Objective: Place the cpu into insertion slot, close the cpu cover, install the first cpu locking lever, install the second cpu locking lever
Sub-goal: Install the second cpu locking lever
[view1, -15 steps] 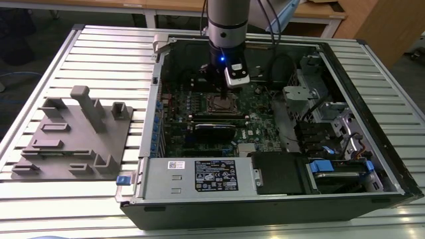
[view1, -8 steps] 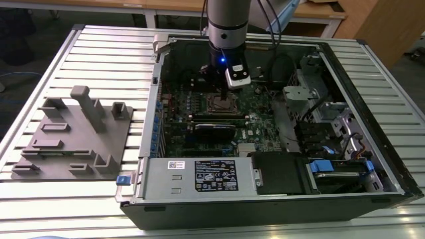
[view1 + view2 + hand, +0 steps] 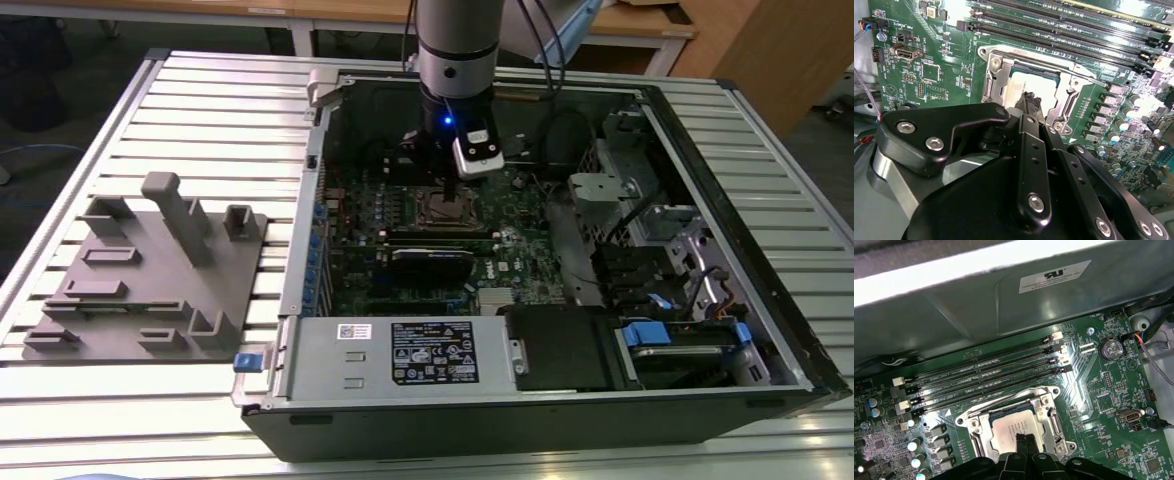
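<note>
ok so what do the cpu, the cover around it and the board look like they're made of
The cpu top looks like matte silver-grey metal, with a dull even sheen. The cover seems to be thin bright steel; it throws sharp glints. The board looks like green lacquered circuit laminate, glossy under the light.

Memory slots (image 3: 984, 377) just beside socket (image 3: 1016, 427)

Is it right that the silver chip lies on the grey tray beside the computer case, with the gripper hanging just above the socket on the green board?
Not quite. The chip does not lie on the grey tray; both wrist views show it already sitting in the socket on the green board. The rest holds: the gripper hangs just above the socket, inside the computer case.
</note>
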`<act>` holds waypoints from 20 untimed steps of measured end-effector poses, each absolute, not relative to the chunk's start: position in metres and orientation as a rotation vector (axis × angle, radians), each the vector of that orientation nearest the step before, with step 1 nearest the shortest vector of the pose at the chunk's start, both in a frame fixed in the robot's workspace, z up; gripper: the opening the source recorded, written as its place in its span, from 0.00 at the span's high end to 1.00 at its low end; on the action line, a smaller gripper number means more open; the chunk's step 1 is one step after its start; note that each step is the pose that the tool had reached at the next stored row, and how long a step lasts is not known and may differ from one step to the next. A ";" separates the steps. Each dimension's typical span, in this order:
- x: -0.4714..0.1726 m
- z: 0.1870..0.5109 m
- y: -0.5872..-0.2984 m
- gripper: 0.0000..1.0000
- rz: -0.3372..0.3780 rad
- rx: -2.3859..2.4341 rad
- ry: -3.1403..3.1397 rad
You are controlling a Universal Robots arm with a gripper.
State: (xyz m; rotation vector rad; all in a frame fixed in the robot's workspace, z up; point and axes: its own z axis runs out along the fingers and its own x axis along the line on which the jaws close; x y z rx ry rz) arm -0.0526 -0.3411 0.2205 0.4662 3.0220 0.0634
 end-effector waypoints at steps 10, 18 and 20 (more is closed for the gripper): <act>-0.053 0.225 -0.341 0.90 0.063 0.466 3.022; -0.053 0.227 -0.341 0.90 0.064 0.466 3.022; -0.053 0.228 -0.341 0.90 0.063 0.466 3.022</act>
